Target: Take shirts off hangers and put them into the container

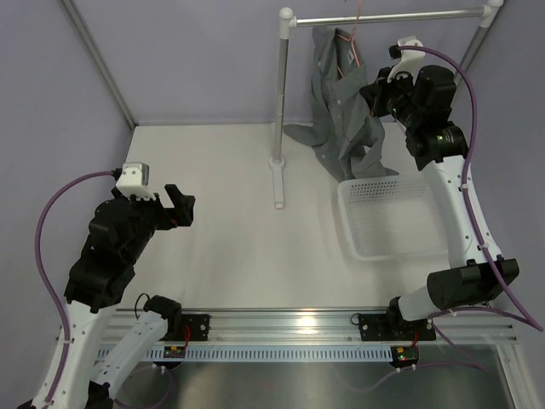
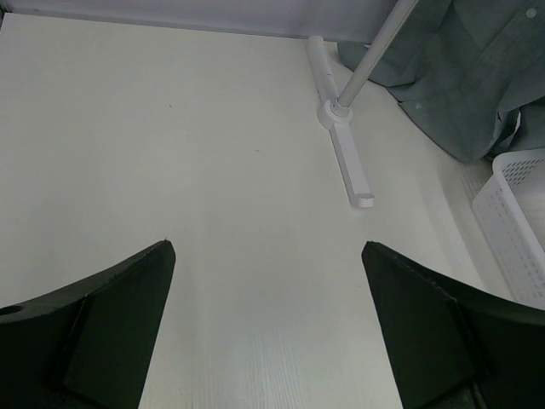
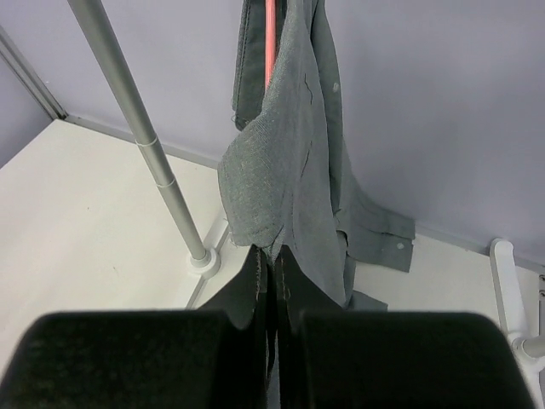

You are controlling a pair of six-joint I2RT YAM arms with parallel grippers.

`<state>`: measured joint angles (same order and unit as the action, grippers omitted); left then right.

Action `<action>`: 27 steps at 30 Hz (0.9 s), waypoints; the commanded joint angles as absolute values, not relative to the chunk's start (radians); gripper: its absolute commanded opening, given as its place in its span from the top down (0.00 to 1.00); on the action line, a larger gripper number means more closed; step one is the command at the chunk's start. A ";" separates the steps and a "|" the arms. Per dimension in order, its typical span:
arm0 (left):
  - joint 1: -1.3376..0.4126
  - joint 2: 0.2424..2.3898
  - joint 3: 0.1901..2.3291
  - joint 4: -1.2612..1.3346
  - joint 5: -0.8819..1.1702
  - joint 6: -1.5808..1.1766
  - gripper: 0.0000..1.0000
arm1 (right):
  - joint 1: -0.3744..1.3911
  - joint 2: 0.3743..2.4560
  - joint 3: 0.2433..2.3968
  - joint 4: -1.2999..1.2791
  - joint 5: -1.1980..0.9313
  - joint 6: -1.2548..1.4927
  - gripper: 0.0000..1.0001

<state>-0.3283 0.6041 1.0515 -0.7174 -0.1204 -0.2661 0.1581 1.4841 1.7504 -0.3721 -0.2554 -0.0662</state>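
Worktop (image 1: 221,213): at its far-right edge, under the rail (image 1: 392,15), we see the shirt (image 1: 336,111) hung on the pink hanger (image 3: 270,43). Its hem reaches the far rim of the basket (image 1: 352,226). R gripper (image 3: 272,256) is clamped on a shirt fold. L gripper (image 2: 268,247) is spread wide and empty, nr the left edge.

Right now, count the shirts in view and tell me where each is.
1. The grey-green shirt hangs on the pink hanger from the rail, a fold pinched in the right fingers. Its folds could hide another.
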 commanded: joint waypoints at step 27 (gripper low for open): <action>-0.333 0.707 1.147 -0.684 -0.123 -0.167 0.01 | 0.190 1.209 1.428 -0.318 -0.551 0.009 1.00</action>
